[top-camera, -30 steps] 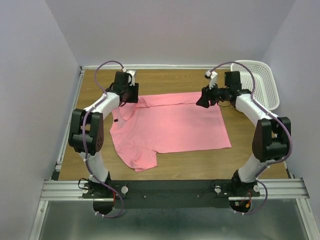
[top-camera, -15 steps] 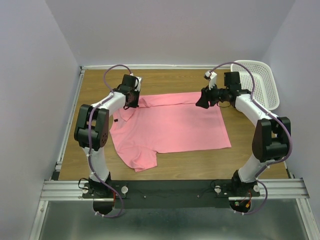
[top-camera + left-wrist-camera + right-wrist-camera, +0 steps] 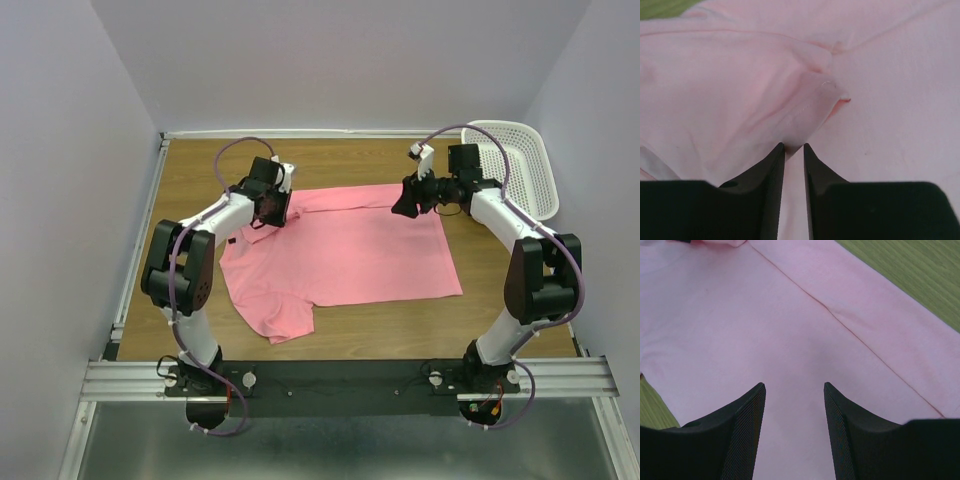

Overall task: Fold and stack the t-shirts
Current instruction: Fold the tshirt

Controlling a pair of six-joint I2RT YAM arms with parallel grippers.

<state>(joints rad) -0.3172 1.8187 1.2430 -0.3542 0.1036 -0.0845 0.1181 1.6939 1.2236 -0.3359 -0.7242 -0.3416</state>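
Our left hand (image 3: 792,147) has its two black fingers (image 3: 771,170) almost together, and they are clamped on a raised fold of the plain salmon-pink soft cloth t-shirt (image 3: 715,75). In the left wrist view the cloth rises as a small ridge just in front of the fingertips and runs down into the narrow gap between them. From above, we see this left hand (image 3: 270,205) at the far left part of the t-shirt (image 3: 350,250), near the neck end, where the cloth is bunched.

Our right hand (image 3: 794,387) has its fingers (image 3: 742,430) apart. It hangs over flat pink cloth (image 3: 765,315) with a straight seam running across it; the tips do not touch the cloth. In the top view the right hand (image 3: 408,200) is at the far right corner of the t-shirt.

The t-shirt lies spread on the brown wooden table (image 3: 200,160), between the two arms. Its long axis goes from left to right across the table. The sleeve end is at the left, with one short sleeve pointing to the near edge, and the straight hem is at the right. Along the far edge a strip of the cloth is turned over.

The white perforated plastic basket (image 3: 540,185) stands at the far right corner of the table, just beside the right arm. The t-shirt is wholly outside it, on the table.
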